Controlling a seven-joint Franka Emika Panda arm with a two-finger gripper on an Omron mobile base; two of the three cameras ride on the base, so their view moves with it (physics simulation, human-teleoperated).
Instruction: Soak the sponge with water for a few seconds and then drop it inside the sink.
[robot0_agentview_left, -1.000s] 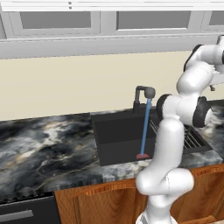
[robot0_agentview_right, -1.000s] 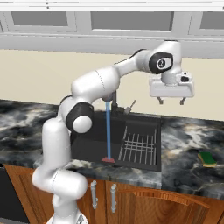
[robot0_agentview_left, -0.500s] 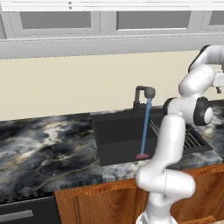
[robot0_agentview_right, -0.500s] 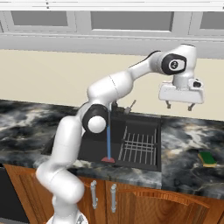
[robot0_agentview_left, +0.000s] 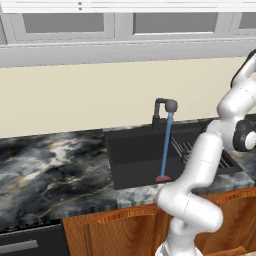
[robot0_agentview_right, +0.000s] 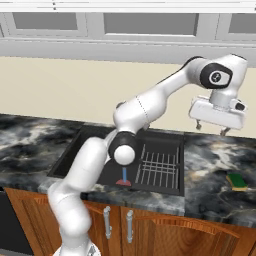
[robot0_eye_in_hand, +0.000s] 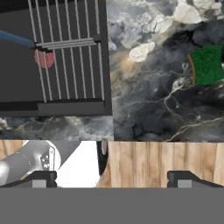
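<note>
Sink (robot0_agentview_left: 135, 165) sits recessed in the marbled tabletop (robot0_agentview_left: 50, 175), w/ a dark tap (robot0_agentview_left: 164, 107) at its back edge, approx 12 o'clock of the basin. Water (robot0_agentview_left: 165, 145) runs from the tap as a thin blue stream straight down to a reddish patch (robot0_agentview_left: 162, 178) on the basin floor. In right base view the sink (robot0_agentview_right: 75, 150) holds a wire rack (robot0_agentview_right: 159, 167) in its right half; the stream's lower end (robot0_agentview_right: 124, 175) shows just left of the rack, behind the arm's elbow. End effector (robot0_agentview_right: 210, 128) hangs high above the tabletop, right of the sink, fingers pointing down, spread wide apart, nothing between them. Sponge (robot0_agentview_right: 236, 181) lies flat on the tabletop at approx 5 o'clock of the end effector, well apart from it and outside the sink. In hand view the sponge (robot0_eye_in_hand: 207, 64) is at approx 2 o'clock, green face up w/ a yellow edge, cut by the frame's right side; rack (robot0_eye_in_hand: 70, 52) at approx 10 o'clock.
</note>
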